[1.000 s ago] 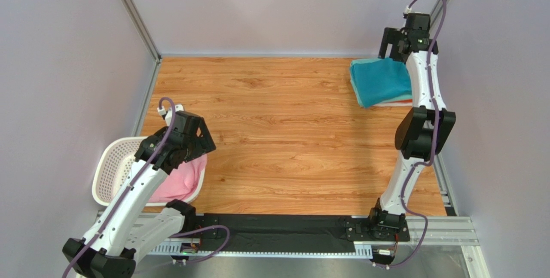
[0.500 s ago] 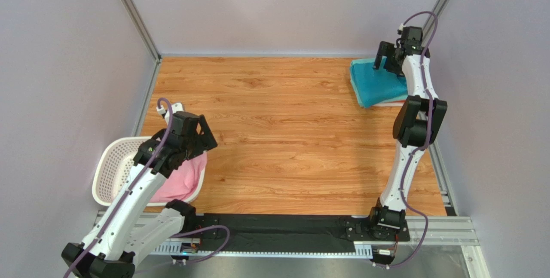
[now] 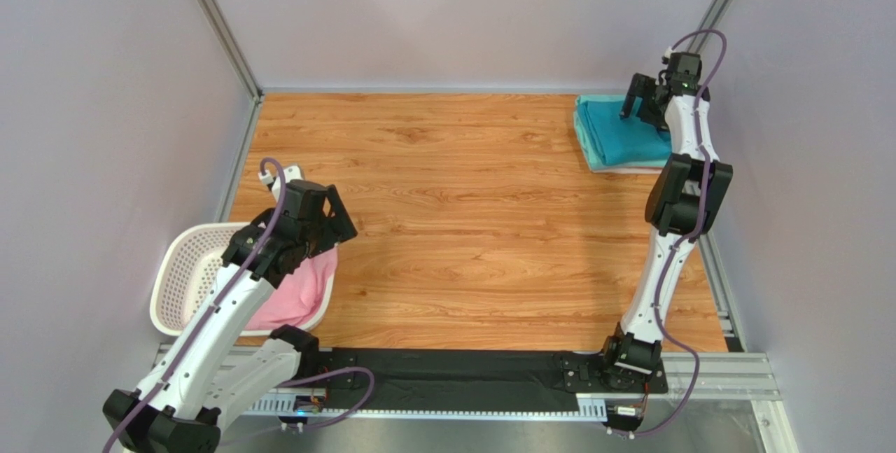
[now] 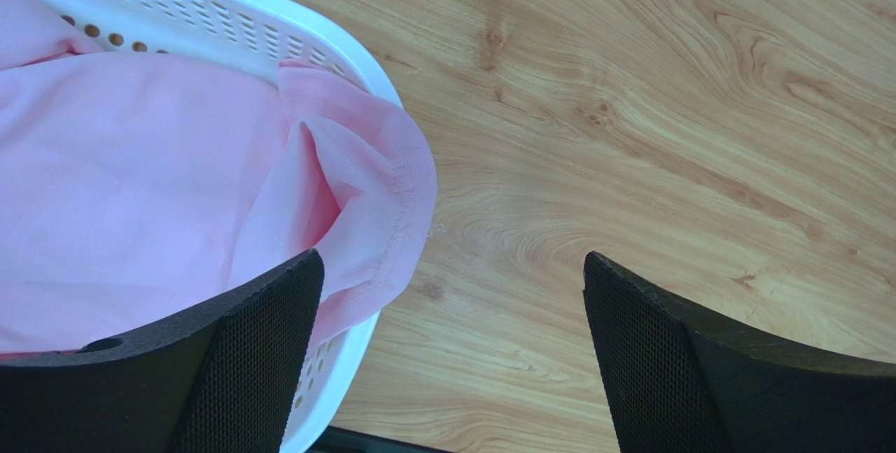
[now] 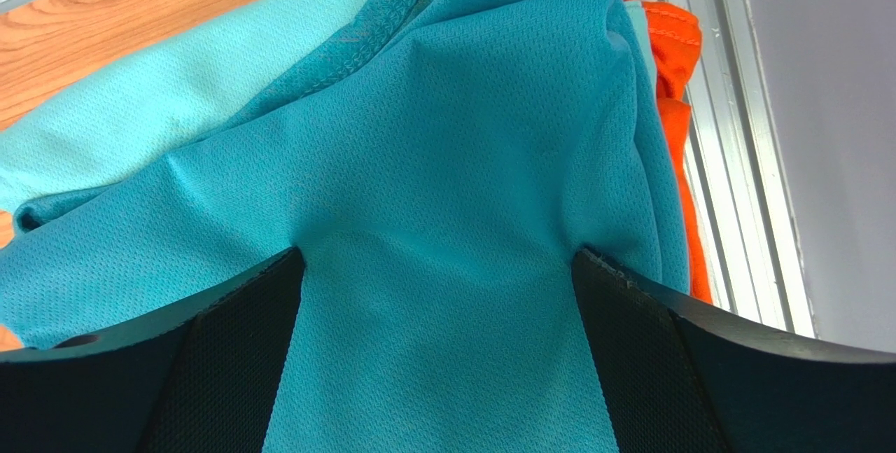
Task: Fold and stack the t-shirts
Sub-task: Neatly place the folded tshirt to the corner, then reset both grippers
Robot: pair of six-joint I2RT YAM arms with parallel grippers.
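Note:
The deep teal t-shirt [image 3: 618,138] lies folded on top of a stack at the far right corner. In the right wrist view the deep teal t-shirt [image 5: 452,190] covers a mint green t-shirt [image 5: 126,91] and an orange t-shirt [image 5: 675,49] that peeks out at the right edge. My right gripper [image 3: 643,97] [image 5: 436,359] is open, its jaws spread wide and set down on the teal cloth. The pink t-shirt [image 3: 289,293] [image 4: 137,190] lies crumpled in the basket, one fold hanging over the rim. My left gripper [image 3: 316,235] [image 4: 452,359] is open and empty above the basket's right edge.
The white lattice basket [image 3: 184,264] [image 4: 210,22] stands at the near left. A metal rail [image 5: 736,106] and the grey wall run close beside the stack on the right. Bare wooden tabletop [image 3: 463,201] lies between the arms.
My right gripper has moved slightly toward the near side and come down onto the teal shirt, which now lies flatter. My left gripper has stayed almost still over the basket.

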